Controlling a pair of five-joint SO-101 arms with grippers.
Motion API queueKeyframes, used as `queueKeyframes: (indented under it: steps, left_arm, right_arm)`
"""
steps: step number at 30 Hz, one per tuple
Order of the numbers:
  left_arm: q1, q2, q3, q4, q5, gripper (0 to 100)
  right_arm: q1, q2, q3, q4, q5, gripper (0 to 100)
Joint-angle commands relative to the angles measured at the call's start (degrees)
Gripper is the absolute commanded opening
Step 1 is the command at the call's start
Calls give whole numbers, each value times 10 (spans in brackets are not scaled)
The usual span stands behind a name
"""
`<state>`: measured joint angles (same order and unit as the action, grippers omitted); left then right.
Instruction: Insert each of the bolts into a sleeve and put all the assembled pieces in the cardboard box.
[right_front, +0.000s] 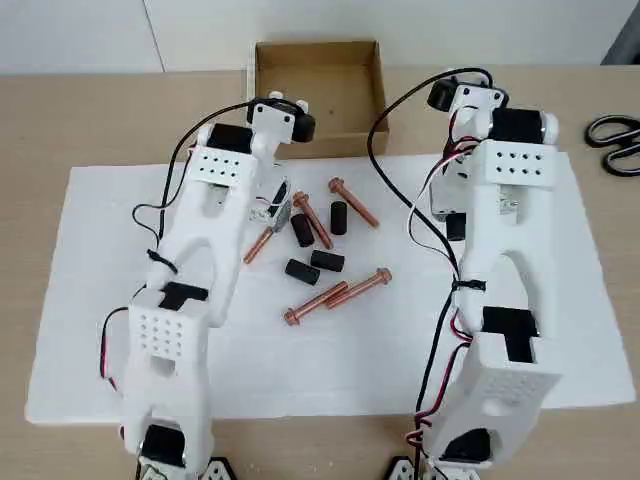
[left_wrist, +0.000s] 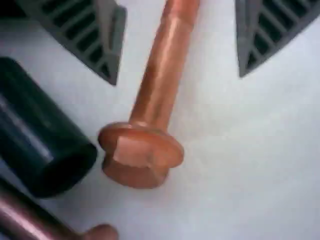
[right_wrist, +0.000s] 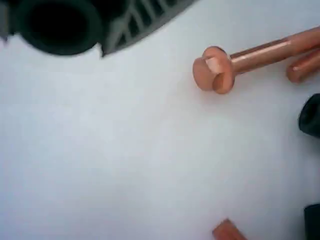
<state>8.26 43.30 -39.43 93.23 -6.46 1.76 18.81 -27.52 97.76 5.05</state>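
Bolts and sleeves lay scattered in the middle of a white foam sheet (right_front: 330, 370) spread over the tabletop (right_front: 60, 120), with no bolt yet inside a sleeve. The cardboard box (right_front: 320, 100) stood at the sheet's far edge, between the two arms' wrists. The left arm (right_front: 215, 215) hung low over the left side of the scatter. The left jaws stood apart, one finger (left_wrist: 85, 35) on either side of the shank of a copper bolt (left_wrist: 150, 125) that lay flat on the foam, and neither finger touched it. A loose sleeve (left_wrist: 40, 140), black and open-ended, lay just beside that bolt's flanged head. From above, four black sleeves showed near one another: two (right_front: 302, 230) (right_front: 339, 217) among the far bolts and two (right_front: 327, 261) (right_front: 301, 271) side by side nearer the arms' bases. A pair of bolts (right_front: 340, 295) lay almost parallel nearer still to the bases. The right arm (right_front: 510, 230) was off to the side of the scatter. The right jaws appeared clamped on a held sleeve (right_wrist: 60, 22), seen end-on against a grey fingertip (right_wrist: 140, 20) and raised above the foam. Well apart from it lay a far bolt (right_wrist: 235, 62) with its head toward the jaws. Scissors (right_front: 615, 140) rested on the tabletop beyond the sheet's right edge.
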Motion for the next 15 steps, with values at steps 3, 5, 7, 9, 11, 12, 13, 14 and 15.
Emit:
queueKeyframes:
  steps: [3, 5, 7, 9, 11, 12, 13, 14, 15]
  left_arm:
    - [4, 53, -105, 27, -5, 148]
    - [4, 76, -119, 28, -5, 148]
    - [4, 95, -131, 29, -5, 148]
    - [4, 108, -143, 31, -5, 148]
    - [4, 116, -154, 31, -4, 148]
    - [4, 117, -158, 31, -3, 148]
    - [4, 117, -161, 31, -3, 143]
    - [4, 117, -164, 31, -2, 126]
    - [4, 117, -167, 31, -2, 99]
  right_arm:
    - [6, -39, -11, 7, -2, 6]
    - [6, -39, -11, 7, -2, 6]
    - [6, -39, -11, 7, -2, 6]
    - [6, -39, -11, 7, -2, 6]
    - [6, -39, -11, 6, -2, 6]
    - [6, -39, -11, 6, -2, 6]
    - [6, -39, -11, 6, -2, 6]
    - [6, -39, -11, 6, -2, 6]
    - [6, -39, -11, 6, -2, 6]
